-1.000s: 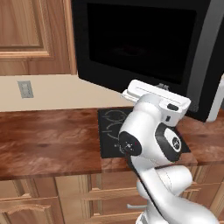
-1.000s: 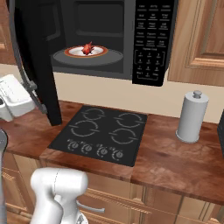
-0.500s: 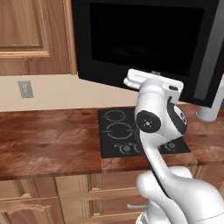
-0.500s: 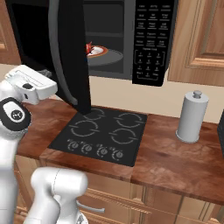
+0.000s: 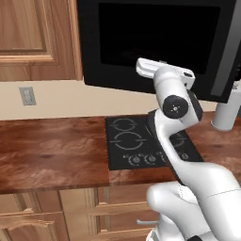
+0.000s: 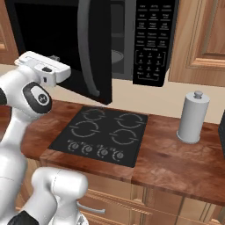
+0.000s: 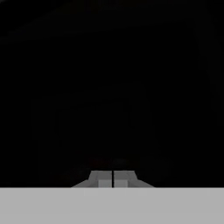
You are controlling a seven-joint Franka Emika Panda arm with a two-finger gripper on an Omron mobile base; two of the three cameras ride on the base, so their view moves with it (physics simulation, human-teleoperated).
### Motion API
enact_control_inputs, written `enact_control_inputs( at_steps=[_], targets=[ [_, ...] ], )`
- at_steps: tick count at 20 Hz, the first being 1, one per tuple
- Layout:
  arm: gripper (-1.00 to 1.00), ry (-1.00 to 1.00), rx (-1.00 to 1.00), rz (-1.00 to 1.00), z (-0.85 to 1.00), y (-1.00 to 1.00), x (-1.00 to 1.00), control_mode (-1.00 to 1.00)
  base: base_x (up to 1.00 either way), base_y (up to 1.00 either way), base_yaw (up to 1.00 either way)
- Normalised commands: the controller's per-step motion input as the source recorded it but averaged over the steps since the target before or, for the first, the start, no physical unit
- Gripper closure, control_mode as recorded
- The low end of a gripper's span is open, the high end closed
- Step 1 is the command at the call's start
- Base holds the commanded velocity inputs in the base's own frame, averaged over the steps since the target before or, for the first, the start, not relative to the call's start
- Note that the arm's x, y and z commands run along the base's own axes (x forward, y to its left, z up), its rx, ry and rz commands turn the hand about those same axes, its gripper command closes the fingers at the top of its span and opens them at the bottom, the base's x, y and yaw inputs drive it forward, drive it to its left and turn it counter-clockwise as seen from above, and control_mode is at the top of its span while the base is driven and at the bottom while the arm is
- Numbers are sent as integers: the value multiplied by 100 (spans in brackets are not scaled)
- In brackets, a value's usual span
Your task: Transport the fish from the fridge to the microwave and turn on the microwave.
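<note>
Nearest, wooden drawers sit under the brown counter (image 6: 176, 162), which carries a black cooktop (image 6: 103, 134) with four rings and a row of knobs along its front edge. To the right of the cooktop a grey paper towel holder (image 6: 192, 117) stands upright on the counter. Above it, the gripper (image 7: 113, 178) has its two tips pressed together, empty, right up against the dark microwave door (image 6: 57, 37). The door stands nearly shut, leaving a narrow gap where the turntable (image 6: 116, 56) edge shows. The microwave (image 6: 151, 39) hangs among wooden cabinets. I cannot see the fish through the gap.
</note>
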Motion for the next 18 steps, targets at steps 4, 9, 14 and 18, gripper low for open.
enact_control_inputs(
  at_steps=[4,9,14,18],
  targets=[
    [100,3,4,12,38,0,23,-100,0,0,0],
    [100,5,3,10,28,0,19,-100,0,0,0],
    [100,6,3,7,33,-2,15,-100,0,0,0],
    [100,5,4,4,42,-9,7,-100,0,0,0]
  ],
)
